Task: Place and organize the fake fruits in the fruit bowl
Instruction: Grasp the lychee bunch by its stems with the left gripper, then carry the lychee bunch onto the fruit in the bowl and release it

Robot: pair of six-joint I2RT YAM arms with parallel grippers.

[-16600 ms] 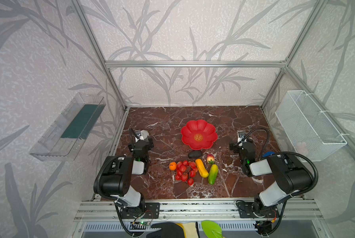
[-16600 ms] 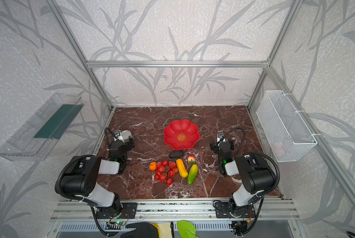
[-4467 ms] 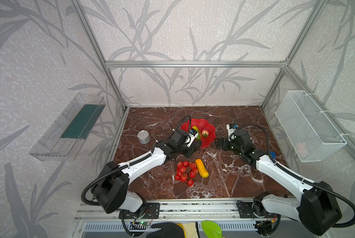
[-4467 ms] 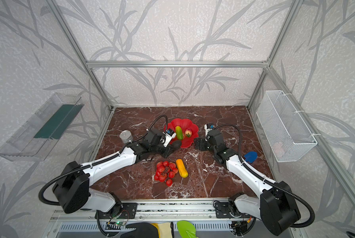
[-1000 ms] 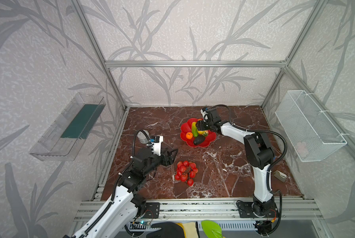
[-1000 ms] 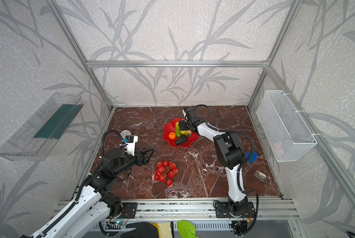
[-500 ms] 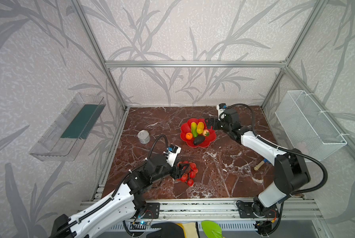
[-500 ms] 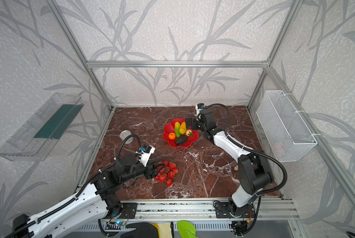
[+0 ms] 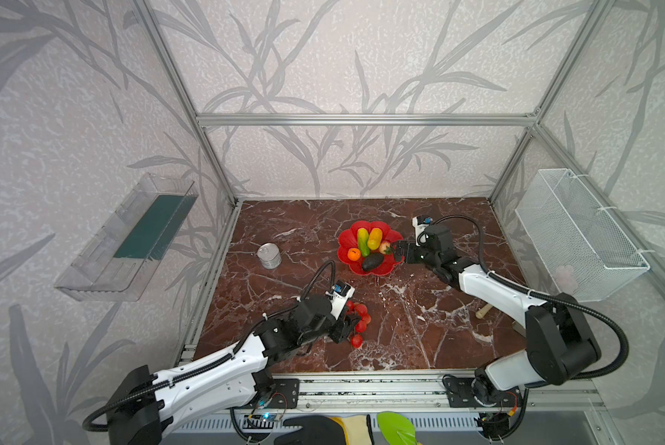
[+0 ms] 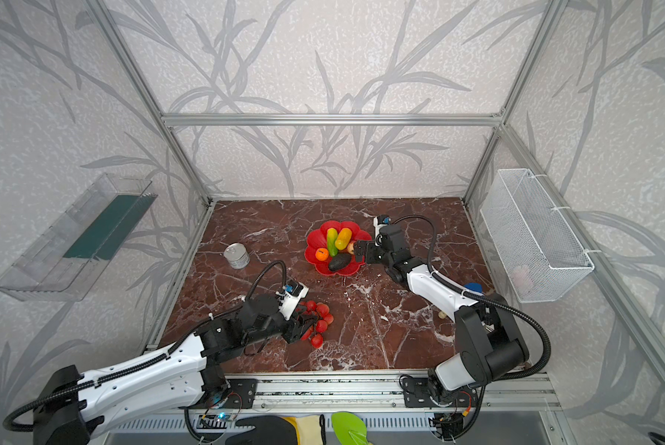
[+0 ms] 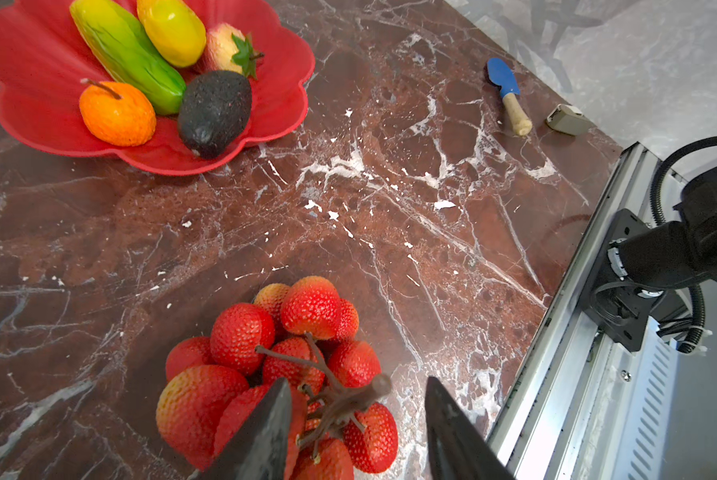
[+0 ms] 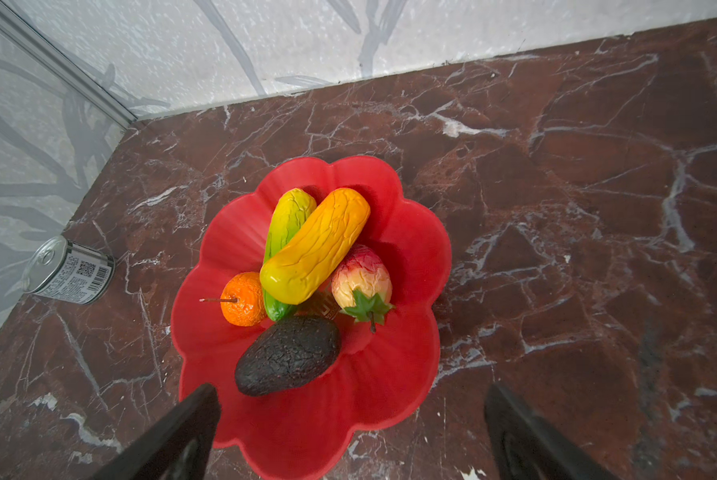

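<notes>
Straddles the stem (image 11: 340, 399) of the bunch of red balls (image 11: 240, 332) with left hand (image 11: 357, 384) half-open, unclamped; fruit bowl (image 11: 282, 112) well ahead, by the wide, empty right hand (image 12: 350, 390).

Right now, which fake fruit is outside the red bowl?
The red berry bunch, on the marble at the left gripper; the other five lie in the bowl.

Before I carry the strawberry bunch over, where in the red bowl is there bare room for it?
Two bare patches in the red bowl: the petals between the avocado and the open right hand, and the petals beside the green oblong fruit, toward the tin can. The middle is crowded: orange, yellow oblong fruit and pale strawberry lie packed together.
</notes>
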